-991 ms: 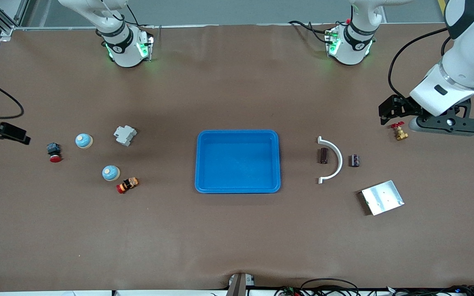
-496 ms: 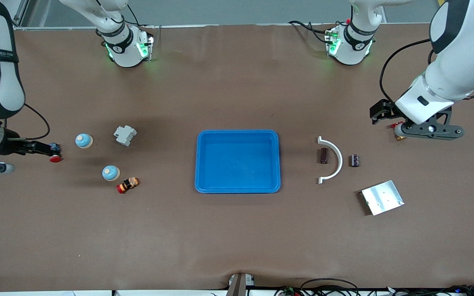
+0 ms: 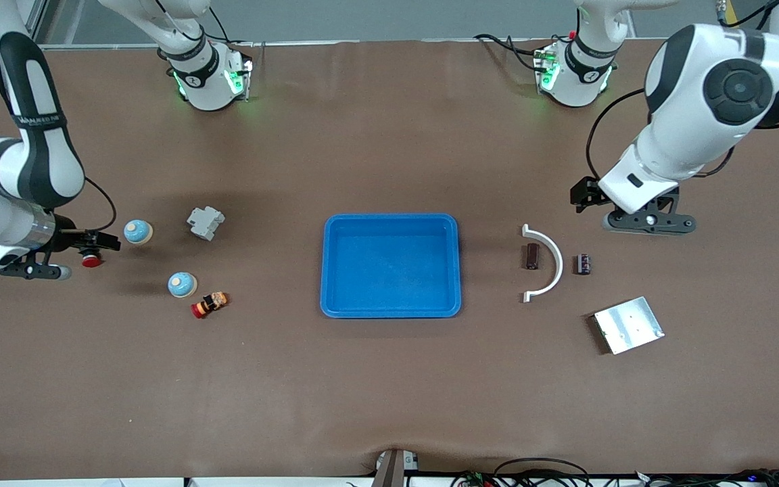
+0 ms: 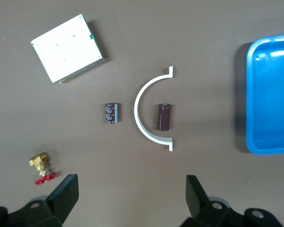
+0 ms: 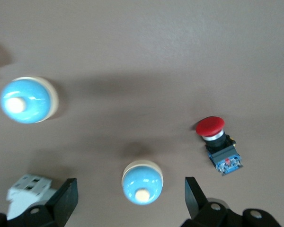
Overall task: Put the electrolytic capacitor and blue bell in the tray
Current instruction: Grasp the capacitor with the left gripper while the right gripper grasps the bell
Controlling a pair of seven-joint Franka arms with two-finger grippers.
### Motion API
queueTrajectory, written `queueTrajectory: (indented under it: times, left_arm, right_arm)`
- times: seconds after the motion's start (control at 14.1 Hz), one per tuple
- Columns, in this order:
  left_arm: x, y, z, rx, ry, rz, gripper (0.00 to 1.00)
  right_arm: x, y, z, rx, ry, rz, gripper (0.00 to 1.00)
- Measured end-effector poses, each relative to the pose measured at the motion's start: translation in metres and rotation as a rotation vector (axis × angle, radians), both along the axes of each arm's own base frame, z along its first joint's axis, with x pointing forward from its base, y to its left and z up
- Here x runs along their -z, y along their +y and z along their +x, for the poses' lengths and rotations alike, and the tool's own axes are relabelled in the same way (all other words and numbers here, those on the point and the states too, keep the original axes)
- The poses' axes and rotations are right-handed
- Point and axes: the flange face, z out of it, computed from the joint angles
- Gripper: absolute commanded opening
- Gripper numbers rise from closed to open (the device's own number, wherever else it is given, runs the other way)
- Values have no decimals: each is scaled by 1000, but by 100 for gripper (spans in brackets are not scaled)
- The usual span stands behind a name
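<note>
At the middle of the table the tray (image 3: 391, 266) lies empty, so nothing of the task is done yet. Toward the left arm's end, two capacitors (image 3: 531, 256) (image 3: 583, 264) flank a white arc (image 3: 546, 262); the left gripper (image 3: 645, 222) hovers over the table by them, jaws wide and empty. Toward the right arm's end sit two blue bells (image 3: 138, 232) (image 3: 182, 285), with the right gripper (image 3: 58, 256), also spread and empty, over one of them.

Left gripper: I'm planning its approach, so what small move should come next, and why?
Probably move the open left gripper over the brown capacitor inside the white arc and descend; the tray holds nothing yet. The right gripper hangs open above a blue bell.
</note>
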Motion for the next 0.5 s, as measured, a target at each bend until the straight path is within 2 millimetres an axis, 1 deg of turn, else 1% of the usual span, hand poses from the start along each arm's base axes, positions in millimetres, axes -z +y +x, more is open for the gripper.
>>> queueTrajectory:
  times: [0.14,0.35,0.5]
  left_arm:
    - [31,3,-13,3,-21,-1,100]
    - [80,7,-28,6,-54,-13,100]
    - [103,10,-36,6,-49,-16,100]
  right_arm:
    - [26,-5,-10,10,13,0,100]
    - [44,-2,-23,12,37,6,100]
    - [56,1,-34,12,50,9,100]
